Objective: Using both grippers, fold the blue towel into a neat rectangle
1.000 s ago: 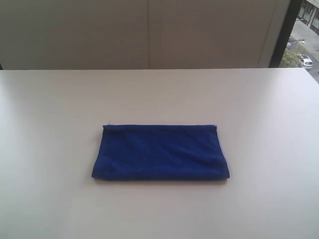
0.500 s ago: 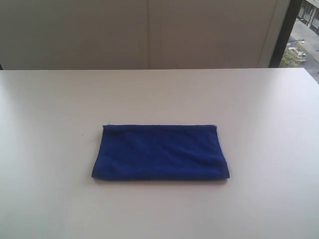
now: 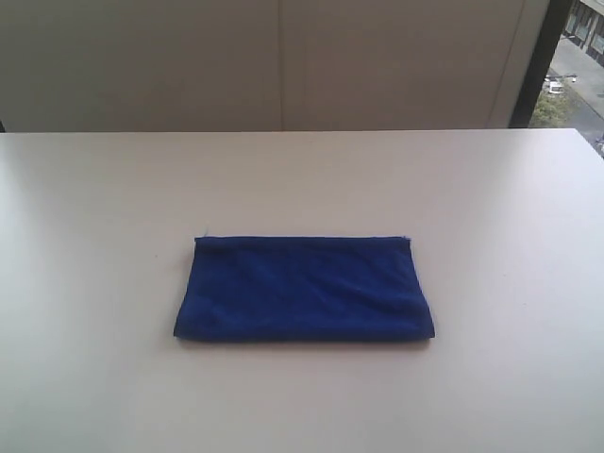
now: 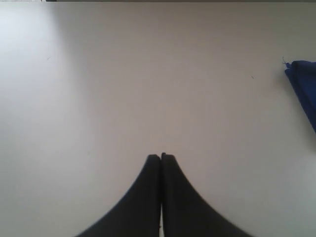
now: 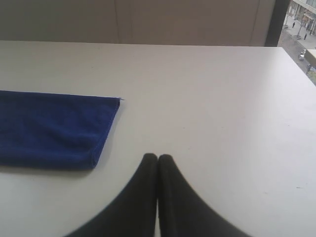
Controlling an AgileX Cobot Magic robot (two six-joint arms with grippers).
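Folded flat on worktop (image 3: 94, 189): blue towel (image 3: 302, 288), long axis side to side. Off its short ends, left gripper (image 4: 161, 156) and right gripper (image 5: 157, 157), both pinched closed, empty; right seemingly nearer.

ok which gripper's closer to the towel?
Right. The right gripper, shut, sits just off the towel's short edge, not touching. The left gripper, also shut, is farther off: only a towel corner enters its view.

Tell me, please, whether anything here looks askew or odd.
Nothing stands out: the blue towel lies folded in a tidy rectangle on the table, with the left gripper and right gripper shut and clear of it.
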